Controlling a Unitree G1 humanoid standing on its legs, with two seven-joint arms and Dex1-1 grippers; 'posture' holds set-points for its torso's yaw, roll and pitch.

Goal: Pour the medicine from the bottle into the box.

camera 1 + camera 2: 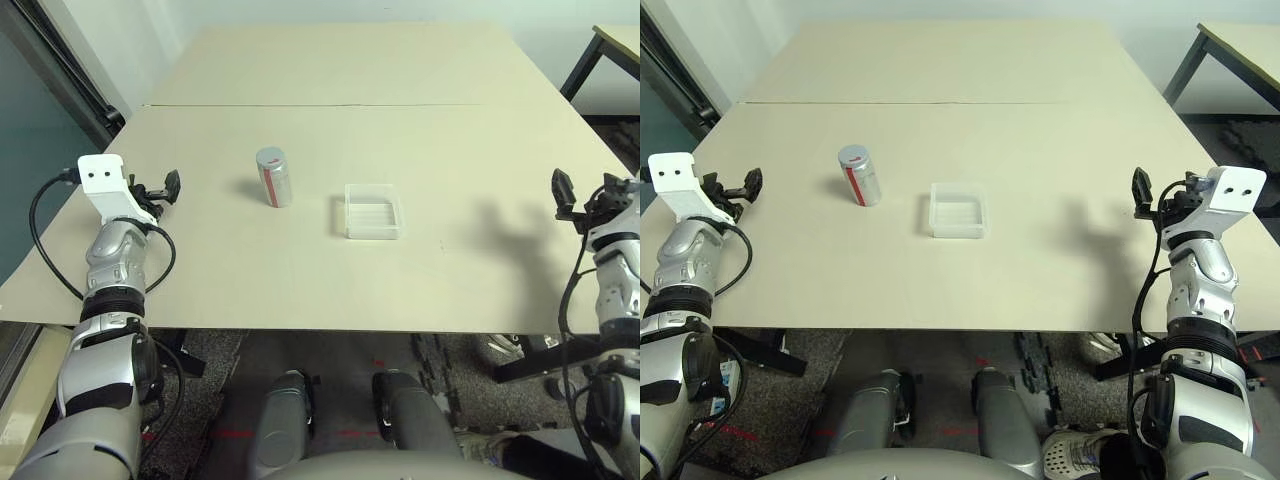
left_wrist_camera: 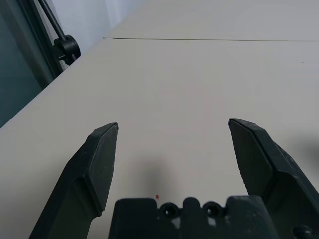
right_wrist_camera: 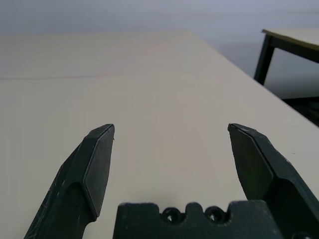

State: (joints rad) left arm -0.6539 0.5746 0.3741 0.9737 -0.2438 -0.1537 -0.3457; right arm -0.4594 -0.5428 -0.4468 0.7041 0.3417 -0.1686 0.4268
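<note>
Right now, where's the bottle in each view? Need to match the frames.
Left eye view: the bottle stands upright left of centre, to the left of the box.
Right eye view: the same bottle sits further toward the picture's left, again left of the box.
Left wrist view: not in it.
Right wrist view: not in it.
Shared landmark: the table seam running behind the bottle in both eye views.

Lab or office room, plain beige tables [image 1: 400, 60] pushed together, white walls [image 1: 130, 30], dark carpet [image 1: 210, 390]
</note>
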